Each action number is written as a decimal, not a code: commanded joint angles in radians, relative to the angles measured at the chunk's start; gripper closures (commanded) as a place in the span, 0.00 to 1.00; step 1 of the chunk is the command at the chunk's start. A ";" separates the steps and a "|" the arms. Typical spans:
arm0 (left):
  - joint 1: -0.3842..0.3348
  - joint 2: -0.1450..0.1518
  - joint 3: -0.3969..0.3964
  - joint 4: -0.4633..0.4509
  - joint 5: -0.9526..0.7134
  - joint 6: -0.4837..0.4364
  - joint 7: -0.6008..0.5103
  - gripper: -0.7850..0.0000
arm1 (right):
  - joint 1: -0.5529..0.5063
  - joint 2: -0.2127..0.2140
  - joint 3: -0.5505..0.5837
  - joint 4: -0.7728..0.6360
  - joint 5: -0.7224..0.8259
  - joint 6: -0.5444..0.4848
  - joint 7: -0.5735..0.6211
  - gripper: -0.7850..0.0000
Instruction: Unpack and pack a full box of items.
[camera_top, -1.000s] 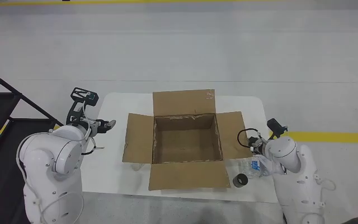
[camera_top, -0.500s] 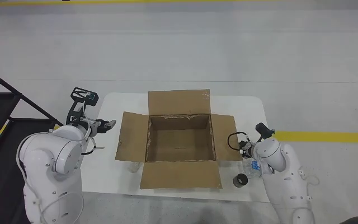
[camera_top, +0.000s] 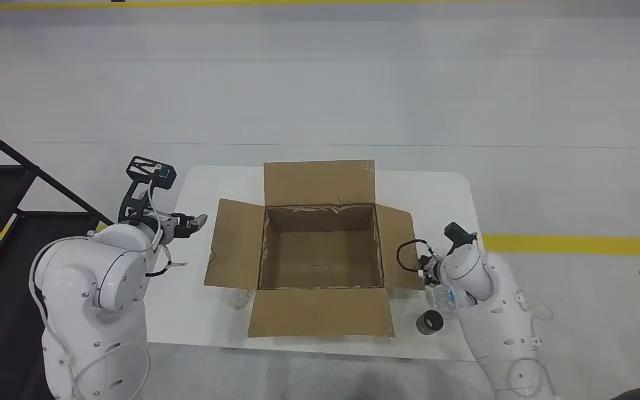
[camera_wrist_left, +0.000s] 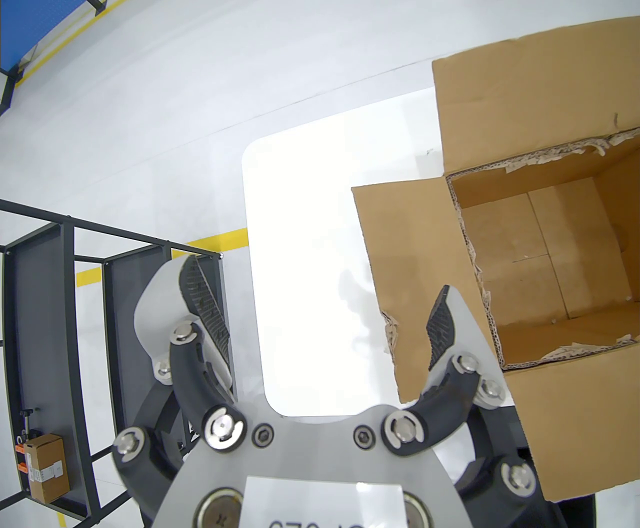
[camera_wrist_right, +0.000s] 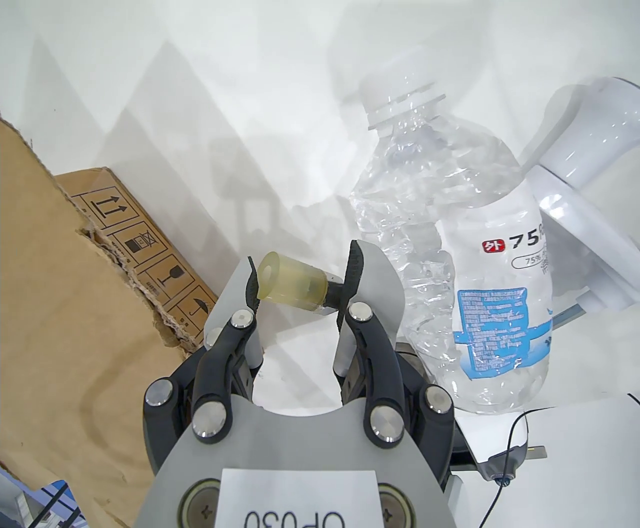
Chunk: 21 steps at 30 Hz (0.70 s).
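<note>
An open cardboard box (camera_top: 320, 262) stands mid-table with all flaps spread and its inside bare (camera_wrist_left: 550, 250). My right gripper (camera_wrist_right: 302, 285) is beside the box's right flap (camera_wrist_right: 60, 300), shut on a small yellowish translucent cylinder (camera_wrist_right: 292, 286) held crosswise between its pads. In the top view that gripper (camera_top: 430, 270) is at the flap's edge. A crumpled clear plastic bottle (camera_wrist_right: 450, 225) with a blue-and-white label lies right beside it on the table (camera_top: 445, 298). My left gripper (camera_wrist_left: 320, 285) hangs open with nothing in it, left of the box (camera_top: 190, 222).
A small black ring-shaped object (camera_top: 431, 322) sits near the table's front edge, right of the front flap. The white table (camera_wrist_left: 300, 225) is bare left of the box. A black metal rack (camera_wrist_left: 60, 350) stands off the table's left side, with a small carton (camera_wrist_left: 45, 467) on it.
The box has slid a little to the left. My right arm has moved left, up to the box's right flap. The left arm has kept still.
</note>
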<state>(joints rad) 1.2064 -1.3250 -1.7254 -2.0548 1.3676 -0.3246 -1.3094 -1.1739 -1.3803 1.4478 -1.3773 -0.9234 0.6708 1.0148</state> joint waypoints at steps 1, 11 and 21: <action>0.000 0.000 0.000 0.000 0.000 0.000 0.000 0.00 | 0.001 0.001 -0.005 0.000 0.000 0.002 0.000 0.72; 0.000 0.000 0.000 0.000 0.000 0.000 0.000 0.00 | 0.008 0.005 -0.021 0.016 -0.005 0.005 0.001 0.58; 0.000 0.000 0.000 0.000 0.000 0.000 0.000 0.00 | 0.008 0.010 -0.025 0.026 -0.003 0.010 -0.006 0.53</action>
<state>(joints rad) 1.2064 -1.3250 -1.7254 -2.0548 1.3676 -0.3246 -1.3094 -1.1662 -1.3710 1.4228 -1.3520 -0.9284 0.6811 1.0091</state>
